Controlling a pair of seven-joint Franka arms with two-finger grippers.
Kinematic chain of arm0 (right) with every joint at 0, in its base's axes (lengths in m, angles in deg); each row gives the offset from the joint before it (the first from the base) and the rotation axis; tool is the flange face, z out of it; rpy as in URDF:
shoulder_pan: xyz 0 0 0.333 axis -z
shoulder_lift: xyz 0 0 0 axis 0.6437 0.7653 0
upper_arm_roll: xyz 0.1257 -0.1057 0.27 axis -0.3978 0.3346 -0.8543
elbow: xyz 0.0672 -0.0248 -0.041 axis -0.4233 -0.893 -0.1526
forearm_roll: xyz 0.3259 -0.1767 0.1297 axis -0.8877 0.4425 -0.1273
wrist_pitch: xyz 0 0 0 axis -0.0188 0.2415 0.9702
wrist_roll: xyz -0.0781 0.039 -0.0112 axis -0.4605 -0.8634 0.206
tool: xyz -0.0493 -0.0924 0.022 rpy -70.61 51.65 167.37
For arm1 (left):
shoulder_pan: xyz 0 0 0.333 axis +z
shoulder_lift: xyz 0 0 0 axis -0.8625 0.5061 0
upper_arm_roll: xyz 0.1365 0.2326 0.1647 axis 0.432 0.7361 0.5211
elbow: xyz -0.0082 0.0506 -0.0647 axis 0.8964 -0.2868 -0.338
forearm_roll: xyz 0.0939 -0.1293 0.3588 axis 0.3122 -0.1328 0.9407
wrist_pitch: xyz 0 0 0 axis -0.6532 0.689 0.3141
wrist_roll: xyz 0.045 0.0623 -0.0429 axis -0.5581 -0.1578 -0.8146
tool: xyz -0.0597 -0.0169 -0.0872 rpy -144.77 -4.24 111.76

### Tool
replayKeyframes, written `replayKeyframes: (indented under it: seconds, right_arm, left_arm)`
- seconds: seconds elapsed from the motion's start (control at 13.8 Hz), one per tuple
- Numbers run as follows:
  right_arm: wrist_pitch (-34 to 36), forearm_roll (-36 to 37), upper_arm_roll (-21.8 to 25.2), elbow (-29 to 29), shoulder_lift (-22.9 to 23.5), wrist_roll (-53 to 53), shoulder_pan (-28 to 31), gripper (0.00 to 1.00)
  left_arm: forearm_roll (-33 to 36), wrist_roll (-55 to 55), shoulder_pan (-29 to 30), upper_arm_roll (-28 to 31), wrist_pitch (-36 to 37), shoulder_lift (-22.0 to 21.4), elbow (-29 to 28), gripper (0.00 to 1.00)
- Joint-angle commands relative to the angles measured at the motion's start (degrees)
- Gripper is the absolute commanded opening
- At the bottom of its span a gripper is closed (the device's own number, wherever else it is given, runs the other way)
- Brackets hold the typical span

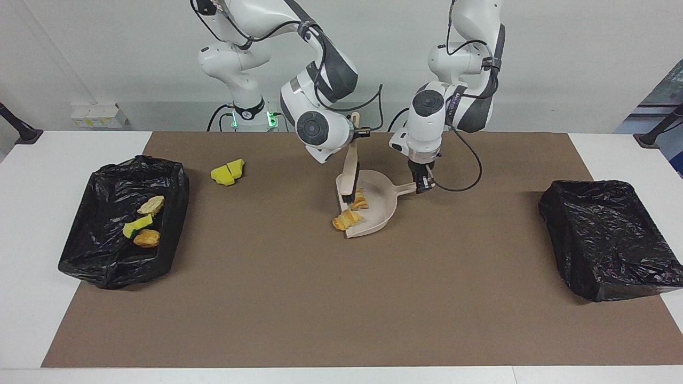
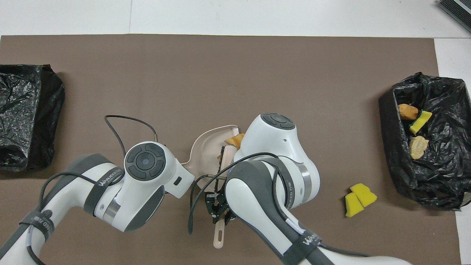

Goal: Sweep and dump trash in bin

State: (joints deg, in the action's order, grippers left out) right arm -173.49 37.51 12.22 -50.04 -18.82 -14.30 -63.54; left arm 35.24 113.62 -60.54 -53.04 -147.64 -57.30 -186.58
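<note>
I have the left end effector [image 1: 423,186] clamped on the handle of the beige plastic dustpan [image 1: 373,205], which rests on the brown mat [image 1: 341,298] covering the bench near the middle. My right end effector [image 1: 356,133] is clenched on the beige hand brush with black bristles [image 1: 349,181], held tilted with its bristles down inside the dustpan's mouth. One golden-brown croissant piece [image 1: 359,200] lies in the pan right at the bristles; a second croissant piece [image 1: 346,220] sits on the pan's lip, partly hanging onto the mat. Two bright yellow sponge chunks [image 1: 228,172] lie touching each other on the mat, toward the right arm's end, beside the black-lined bin [image 1: 106,266] that holds three scraps [image 1: 144,221]. A second black-lined bin [image 1: 608,240] sits at the left arm's end.
</note>
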Motion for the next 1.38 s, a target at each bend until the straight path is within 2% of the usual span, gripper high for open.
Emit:
replayKeyframes:
  seconds: [0.0,0.36,0.58,0.8,1.16,1.3]
  right_arm:
    - [5.89,7.1,-0.51,-1.24,-3.52,2.26,5.17,0.0]
    - [8.89,20.29,-0.68,-12.12,-9.93,-6.33,15.19,0.0]
    - [8.55,29.08,-0.68,-18.37,-13.36,-17.39,20.64,0.0]
    - [9.06,36.73,-0.68,-20.84,-14.69,-24.61,25.65,0.0]
    - [6.79,38.07,-0.68,-33.66,-23.55,-20.95,27.59,0.0]
    - [4.33,37.89,-0.68,-37.36,-25.84,-19.28,31.71,0.0]
  left_arm:
    - [0.77,1.44,0.68,0.01,-1.35,-1.56,-2.03,0.0]
    - [0.77,1.01,0.06,0.1,0.83,-0.77,0.25,0.0]
    - [0.95,0.92,-0.02,0.1,2.6,-0.42,1.57,0.0]
    - [0.86,0.66,-0.73,0.1,2.69,-0.51,1.49,0.0]
    - [0.86,0.4,-0.73,0.01,2.6,-0.68,1.13,0.0]
    - [0.86,0.14,-0.73,0.01,2.6,-0.77,0.96,0.0]
